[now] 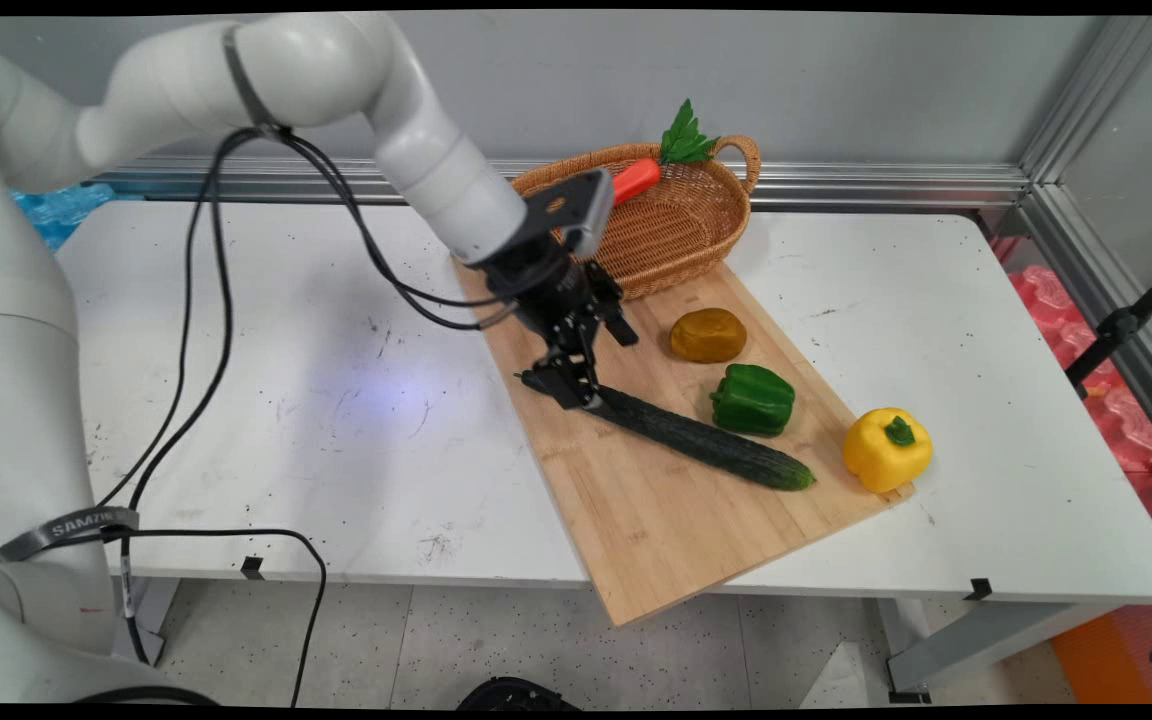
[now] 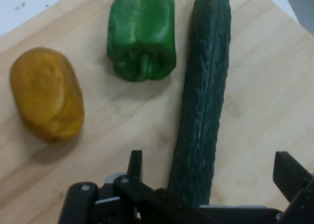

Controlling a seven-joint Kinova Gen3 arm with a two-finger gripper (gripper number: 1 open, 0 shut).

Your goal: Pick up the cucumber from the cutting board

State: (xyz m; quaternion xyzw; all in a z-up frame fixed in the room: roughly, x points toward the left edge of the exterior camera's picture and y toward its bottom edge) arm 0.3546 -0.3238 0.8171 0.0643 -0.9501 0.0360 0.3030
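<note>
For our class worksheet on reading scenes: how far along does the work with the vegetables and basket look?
Apparently done: a carrot lies in the basket. In hand: the open gripper straddles one end of the cucumber, not yet closed on it. Left on the cutting board: the potato, green pepper and yellow pepper.
</note>
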